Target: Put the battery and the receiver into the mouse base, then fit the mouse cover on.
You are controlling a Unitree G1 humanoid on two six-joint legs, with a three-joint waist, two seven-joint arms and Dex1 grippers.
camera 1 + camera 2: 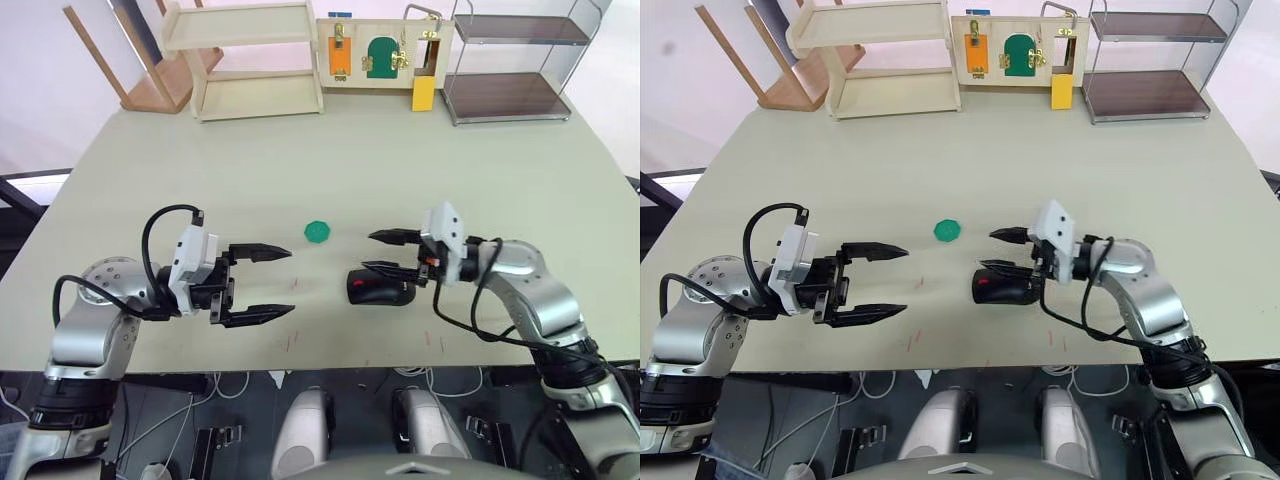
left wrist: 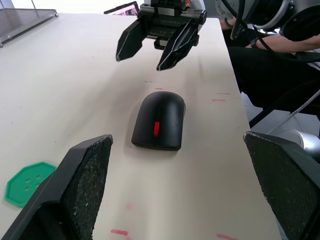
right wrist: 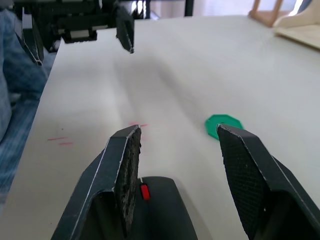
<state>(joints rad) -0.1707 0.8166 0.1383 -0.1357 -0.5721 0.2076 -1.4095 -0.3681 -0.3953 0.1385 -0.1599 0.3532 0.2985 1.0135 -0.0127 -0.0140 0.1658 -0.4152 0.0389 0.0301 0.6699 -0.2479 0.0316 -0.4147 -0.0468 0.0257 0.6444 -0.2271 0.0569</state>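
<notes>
Mouse (image 1: 379, 288) sits on the table (image 1: 330, 160) near the front edge, right of centre — black, smooth shell on top, red scroll wheel showing at the front. It looks assembled: the mouse cover (image 2: 159, 116) sits on the mouse base, no hollows visible. Battery and receiver can't be seen.

Right gripper (image 1: 385, 252) has its fingers spread apart and holds nothing. It hangs just over the mouse — one finger sits above the rear of the shell, the other is further back over bare table. Can't tell whether the lower finger touches the shell; from the right wrist view the mouse lies under the left-hand finger (image 3: 122, 175), not between the two.

Left gripper (image 1: 266, 284) is also wide apart and empty, held above the table left of the mouse and well apart from it, fingertips pointing toward it.

Green disc (image 1: 318, 232) lies flat on the table between the two grippers, slightly further back, touching nothing.

Far edge of the table: wooden shelf (image 1: 250, 60), a latch board (image 1: 380, 52), a metal rack (image 1: 510, 65).
</notes>
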